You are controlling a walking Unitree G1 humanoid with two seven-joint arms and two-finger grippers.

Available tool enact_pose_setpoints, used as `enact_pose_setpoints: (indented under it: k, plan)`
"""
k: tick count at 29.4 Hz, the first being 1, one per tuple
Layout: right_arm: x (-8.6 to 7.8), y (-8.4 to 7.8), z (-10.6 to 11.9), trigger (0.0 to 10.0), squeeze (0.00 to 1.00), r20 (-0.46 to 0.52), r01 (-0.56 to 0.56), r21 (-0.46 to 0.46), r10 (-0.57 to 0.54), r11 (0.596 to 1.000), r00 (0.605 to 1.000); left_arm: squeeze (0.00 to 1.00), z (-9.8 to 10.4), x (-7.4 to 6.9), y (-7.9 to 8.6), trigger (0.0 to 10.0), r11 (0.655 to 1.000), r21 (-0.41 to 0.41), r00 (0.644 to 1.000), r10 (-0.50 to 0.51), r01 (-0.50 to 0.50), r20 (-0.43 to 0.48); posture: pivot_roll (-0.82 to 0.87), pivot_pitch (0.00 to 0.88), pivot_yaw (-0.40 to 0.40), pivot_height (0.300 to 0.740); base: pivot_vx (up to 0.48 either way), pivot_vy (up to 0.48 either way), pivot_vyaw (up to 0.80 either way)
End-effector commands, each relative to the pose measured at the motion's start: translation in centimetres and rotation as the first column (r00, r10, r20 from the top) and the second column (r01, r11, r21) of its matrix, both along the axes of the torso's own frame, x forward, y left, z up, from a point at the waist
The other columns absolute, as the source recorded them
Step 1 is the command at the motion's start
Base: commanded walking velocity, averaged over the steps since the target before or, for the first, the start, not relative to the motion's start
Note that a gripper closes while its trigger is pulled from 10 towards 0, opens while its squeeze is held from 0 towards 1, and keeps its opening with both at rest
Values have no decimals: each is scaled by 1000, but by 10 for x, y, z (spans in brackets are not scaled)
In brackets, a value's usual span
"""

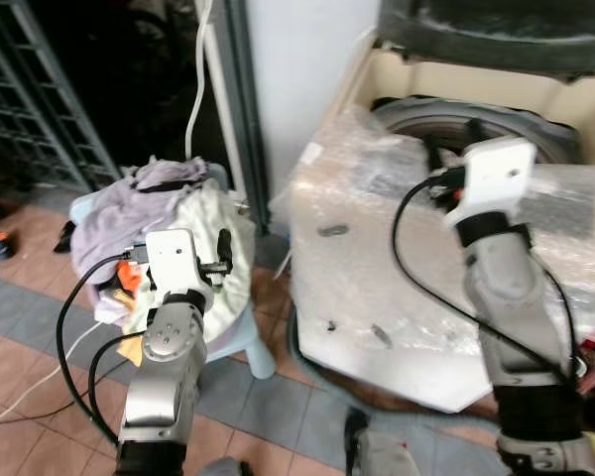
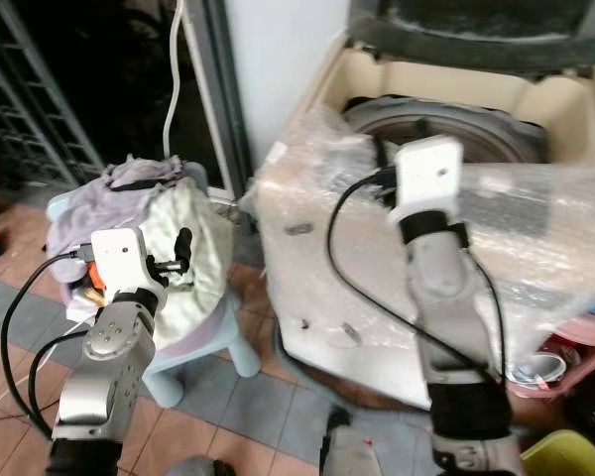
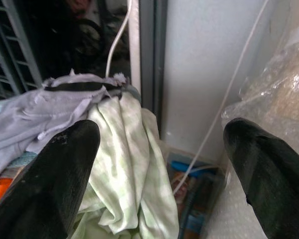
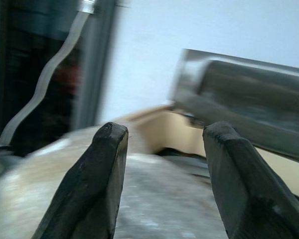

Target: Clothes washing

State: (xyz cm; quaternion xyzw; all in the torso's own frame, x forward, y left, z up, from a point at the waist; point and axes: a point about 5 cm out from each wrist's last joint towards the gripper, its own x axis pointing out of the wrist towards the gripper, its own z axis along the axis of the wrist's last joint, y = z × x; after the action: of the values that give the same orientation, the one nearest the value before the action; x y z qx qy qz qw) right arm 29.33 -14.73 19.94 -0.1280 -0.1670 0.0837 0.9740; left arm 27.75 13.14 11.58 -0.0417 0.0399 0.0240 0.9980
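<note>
A heap of clothes lies on a pale blue stool [image 1: 250, 342] at the left: a lavender-grey cloth [image 1: 119, 213] on top and a pale green cloth [image 1: 213, 223] hanging down its near side. My left gripper [image 3: 162, 132] is open, level with the green cloth [image 3: 124, 164] and just short of it, with nothing held. To the right stands a top-loading washing machine [image 1: 377, 288] wrapped in bubble wrap, its lid [image 1: 506, 30] raised and its drum opening [image 1: 446, 124] dark. My right gripper [image 4: 167, 130] is open and empty, held up by the machine's top front edge and facing the lid [image 4: 254, 94].
A white hose [image 1: 196, 79] hangs down the door frame behind the stool. A dark metal grille [image 1: 40, 109] stands at far left. Something orange [image 1: 127, 276] sits under the clothes. A pink basin [image 2: 560, 362] and a yellow-green item [image 2: 570, 451] lie at lower right. The floor is tiled.
</note>
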Motion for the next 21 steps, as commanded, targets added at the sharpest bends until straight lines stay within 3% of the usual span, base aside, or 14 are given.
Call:
enact_pose_setpoints:
  k: [1,21]
  plan:
    - [-3,7,4,10000,1000,14,-35,-10,35,999,999,0,-3,-1,-3,10000,1000,-23,1000,11,-11,-19,-62,86,88,740,0,480,400]
    - [-11,7,-7,10000,1000,-33,-27,-13,27,1000,999,0,-2,-1,-3,10000,1000,-12,1000,10,-11,-15,-65,88,95,740,0,480,780]
